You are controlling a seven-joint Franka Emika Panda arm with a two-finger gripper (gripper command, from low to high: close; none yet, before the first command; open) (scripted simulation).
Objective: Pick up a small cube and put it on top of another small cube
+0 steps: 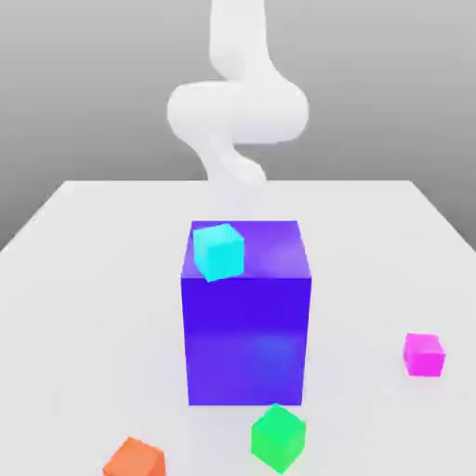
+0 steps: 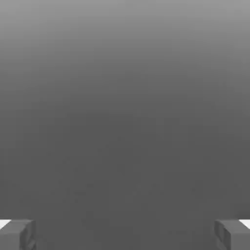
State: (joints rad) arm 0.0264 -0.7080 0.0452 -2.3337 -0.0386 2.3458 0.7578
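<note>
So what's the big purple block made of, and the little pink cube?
Hard to say for sure, since it's a computer-drawn scene. The big blue-purple block looks like smooth, slightly glossy plastic: flat even colour, sharp edges and a soft lighter glow on its front. The small pink cube looks like plain matte plastic: one bright colour, with no grain, texture or shiny spots.

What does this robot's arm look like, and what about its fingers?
The arm is plain white, smooth and rounded, like thick bent tubing, with no cables or markings to see. In the hand view the gripper has two blocky grey fingers with white patches at their outer edges.
</note>
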